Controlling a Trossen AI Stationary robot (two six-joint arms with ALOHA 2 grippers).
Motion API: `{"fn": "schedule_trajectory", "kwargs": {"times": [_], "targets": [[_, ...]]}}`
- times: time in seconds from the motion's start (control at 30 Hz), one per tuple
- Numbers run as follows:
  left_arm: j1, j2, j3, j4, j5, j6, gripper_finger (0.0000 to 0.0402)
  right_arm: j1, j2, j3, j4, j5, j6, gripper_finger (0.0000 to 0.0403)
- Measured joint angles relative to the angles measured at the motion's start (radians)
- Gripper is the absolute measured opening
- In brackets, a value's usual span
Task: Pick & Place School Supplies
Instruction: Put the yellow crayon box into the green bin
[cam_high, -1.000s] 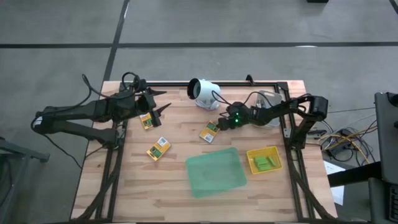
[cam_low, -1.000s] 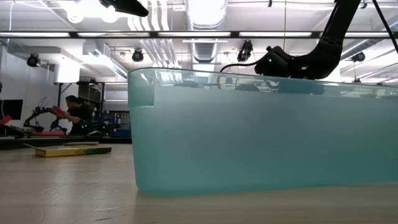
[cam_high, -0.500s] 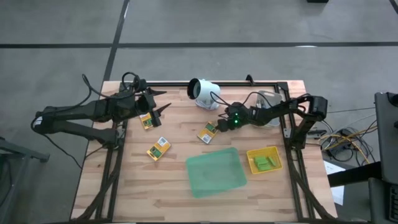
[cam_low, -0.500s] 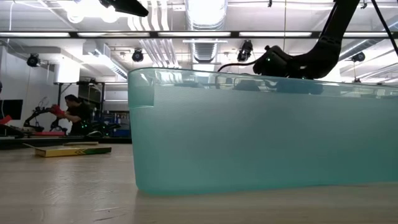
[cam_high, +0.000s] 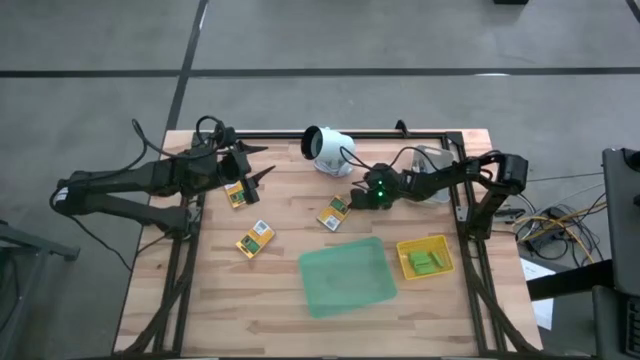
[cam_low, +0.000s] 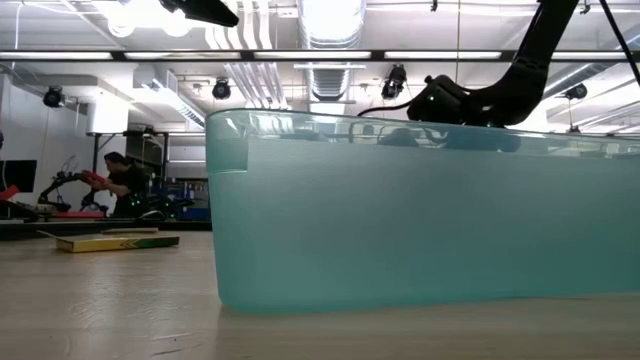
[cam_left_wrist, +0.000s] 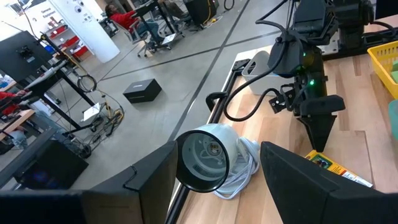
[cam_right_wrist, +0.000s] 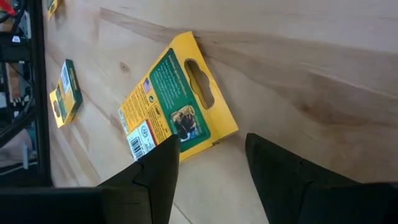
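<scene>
Yellow-and-green printed packets (cam_high: 335, 212) lie on pale wood table (cam_high: 250, 300) beside translucent green tray (cam_high: 347, 275) and yellow tray (cam_high: 425, 257).

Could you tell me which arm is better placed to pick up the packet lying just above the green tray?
The right. Its gripper hangs beside that packet, fingers open with the packet just ahead between them. The left gripper sits farther off, near another packet.

Robotics lab; ceiling ducts (cam_low: 330, 75), equipment racks (cam_left_wrist: 56, 74)

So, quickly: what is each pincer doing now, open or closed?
Left pincer: open, holding nothing.
Right pincer: open, over a packet, not holding it.
</scene>
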Motion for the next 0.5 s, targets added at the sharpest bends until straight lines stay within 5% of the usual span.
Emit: {"fn": "schedule_trajectory", "kwargs": {"times": [0.5], "targets": [[0.0,0.0,0.0,0.0,0.0,0.0,0.0236,0.013,0.041,0.028,0.007,0.031,-0.009,0.0182]]}}
